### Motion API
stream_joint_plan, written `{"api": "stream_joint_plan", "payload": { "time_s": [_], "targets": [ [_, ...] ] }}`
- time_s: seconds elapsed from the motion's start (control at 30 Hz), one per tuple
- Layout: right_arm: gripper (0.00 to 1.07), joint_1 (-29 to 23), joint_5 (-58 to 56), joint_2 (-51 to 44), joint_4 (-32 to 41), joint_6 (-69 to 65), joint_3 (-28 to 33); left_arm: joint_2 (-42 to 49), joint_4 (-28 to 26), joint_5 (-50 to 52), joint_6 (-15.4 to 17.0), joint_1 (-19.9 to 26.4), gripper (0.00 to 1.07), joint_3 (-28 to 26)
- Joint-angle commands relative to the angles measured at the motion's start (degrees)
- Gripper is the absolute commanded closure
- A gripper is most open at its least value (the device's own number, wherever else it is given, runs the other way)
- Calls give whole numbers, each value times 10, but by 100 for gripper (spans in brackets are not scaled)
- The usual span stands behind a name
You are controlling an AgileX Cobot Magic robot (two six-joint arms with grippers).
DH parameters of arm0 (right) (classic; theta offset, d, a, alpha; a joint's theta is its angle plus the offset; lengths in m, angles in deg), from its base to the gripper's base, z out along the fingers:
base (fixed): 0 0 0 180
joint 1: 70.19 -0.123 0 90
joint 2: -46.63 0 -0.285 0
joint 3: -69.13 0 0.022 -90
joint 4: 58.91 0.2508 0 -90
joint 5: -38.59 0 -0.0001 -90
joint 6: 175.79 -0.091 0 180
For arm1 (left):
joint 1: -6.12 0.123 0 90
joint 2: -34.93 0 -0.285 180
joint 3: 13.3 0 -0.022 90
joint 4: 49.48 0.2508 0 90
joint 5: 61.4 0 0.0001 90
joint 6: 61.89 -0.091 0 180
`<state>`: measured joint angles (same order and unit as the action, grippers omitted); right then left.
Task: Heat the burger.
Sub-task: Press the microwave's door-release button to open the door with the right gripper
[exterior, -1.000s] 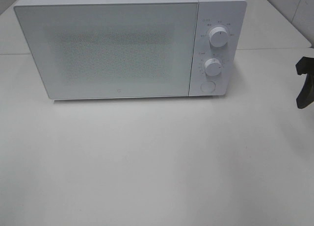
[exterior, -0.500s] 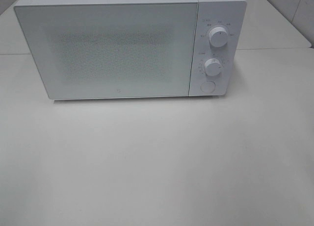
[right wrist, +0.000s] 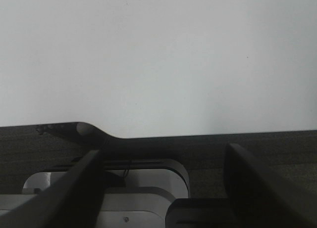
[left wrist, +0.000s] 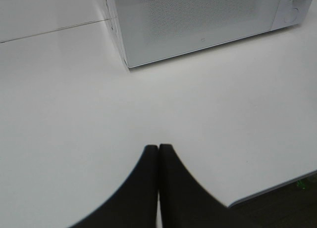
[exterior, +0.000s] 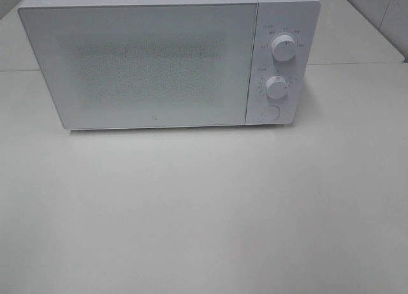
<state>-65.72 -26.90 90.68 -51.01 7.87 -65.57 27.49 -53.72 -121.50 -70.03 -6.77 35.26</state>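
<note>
The burger is out of view in every frame. A white microwave (exterior: 159, 58) stands at the back of the table with its door (exterior: 137, 64) closed, and the speckled window shows nothing inside. The microwave (left wrist: 198, 20) also shows in the left wrist view, where my left gripper (left wrist: 158, 148) hangs over the bare table (left wrist: 74, 99) with its two dark fingers pressed together and nothing between them. My right gripper (right wrist: 163, 154) stands open and holds nothing, over the white table's (right wrist: 158, 55) edge. Neither gripper shows in the exterior high view.
The microwave's right panel carries an upper knob (exterior: 283, 46), a lower knob (exterior: 276, 87) and a round button (exterior: 270, 113). White tabletop (exterior: 204, 211) spreads in front of it. Dark floor and a grey base unit (right wrist: 124, 188) lie beyond the table edge.
One second ago my right gripper showed at the right edge of the exterior high view; it has since moved out of that view. The microwave has not changed.
</note>
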Motion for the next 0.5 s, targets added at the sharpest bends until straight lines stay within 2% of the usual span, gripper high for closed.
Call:
{"api": "stream_joint_plan", "payload": {
  "time_s": [0.03,0.23,0.37,0.5],
  "targets": [
    [43,2,-10,-66,3,6,7,11,-6,9,1,2,106,2],
    [43,2,11,-180,8,33,9,11,-6,9,1,2,106,2],
    [43,2,12,-205,8,34,9,11,-6,9,1,2,106,2],
    [43,-28,29,-239,7,34,13,11,-6,9,1,2,106,2]
  ]
}}
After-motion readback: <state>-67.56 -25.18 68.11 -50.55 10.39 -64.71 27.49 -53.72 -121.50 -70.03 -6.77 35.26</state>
